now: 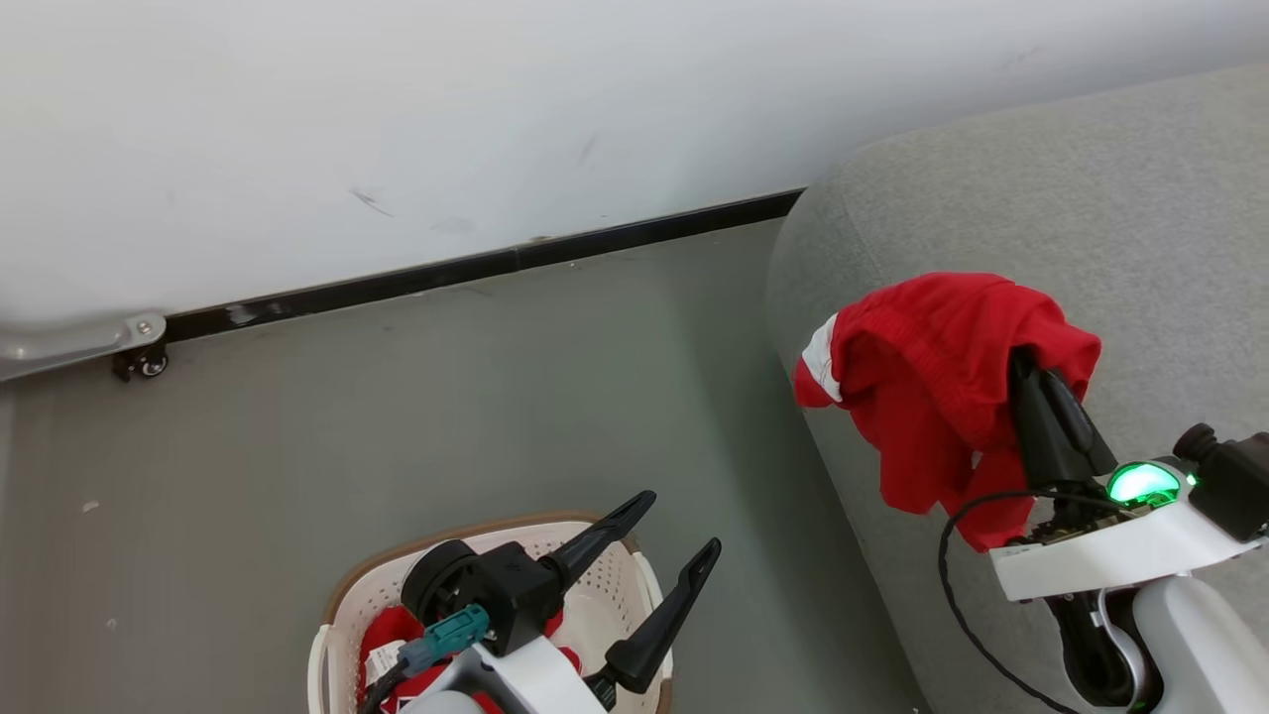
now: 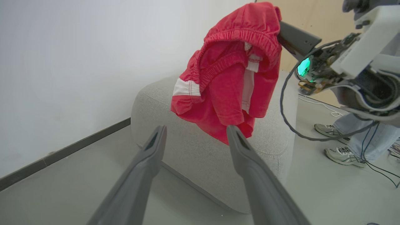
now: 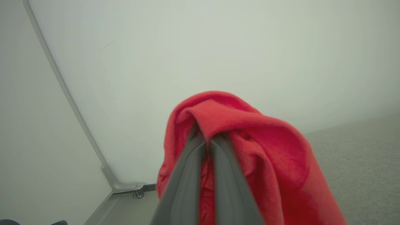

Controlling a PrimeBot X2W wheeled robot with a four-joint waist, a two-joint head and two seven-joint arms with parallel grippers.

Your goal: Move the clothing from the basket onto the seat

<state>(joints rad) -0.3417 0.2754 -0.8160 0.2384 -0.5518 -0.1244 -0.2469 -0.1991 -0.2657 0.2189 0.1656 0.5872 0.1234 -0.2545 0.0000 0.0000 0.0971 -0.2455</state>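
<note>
Grey seat [image 1: 1091, 198], clothing [image 1: 932, 367] shrouding right fingers [image 3: 184, 181]

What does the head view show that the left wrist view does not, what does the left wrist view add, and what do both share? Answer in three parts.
Head view: the basket with red clothing in it, and a small caster by the wall.
Left wrist view: a person's shoes on the floor beyond the seat.
Both: the open left gripper, the red garment pinched in the shut right gripper near the seat's edge, the wall and the floor.
</note>
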